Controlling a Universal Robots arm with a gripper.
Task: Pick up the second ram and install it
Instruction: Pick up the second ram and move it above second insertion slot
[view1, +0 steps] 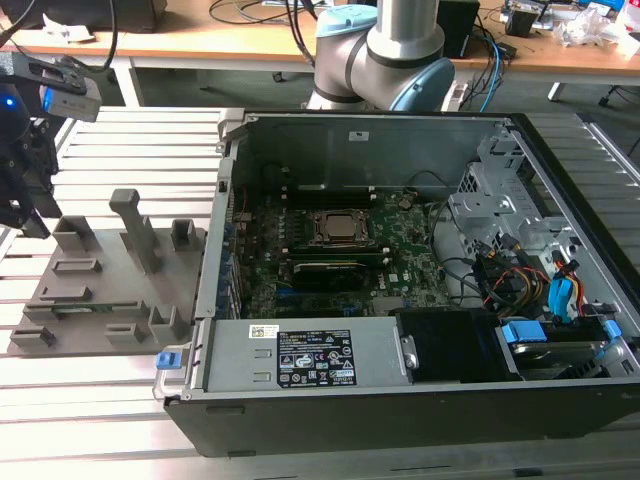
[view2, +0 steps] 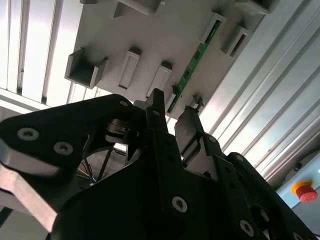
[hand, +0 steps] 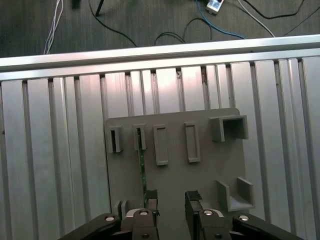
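You had the gripper (hand: 172, 204) hanging well above the grey tray (hand: 200, 180), fingers apart, nothing clamped between them. The second ram (hand: 141, 170) stood on edge in the tray's slots, its near end well below the fingertips (hand: 151, 199).

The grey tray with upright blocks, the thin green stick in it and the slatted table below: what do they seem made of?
The grey tray with upright blocks is probably plastic: matt, evenly grey, no glare. The thin green stick looks like circuit board: green with small dark parts. The slatted table is likely aluminium: silvery ribs with bright reflections.
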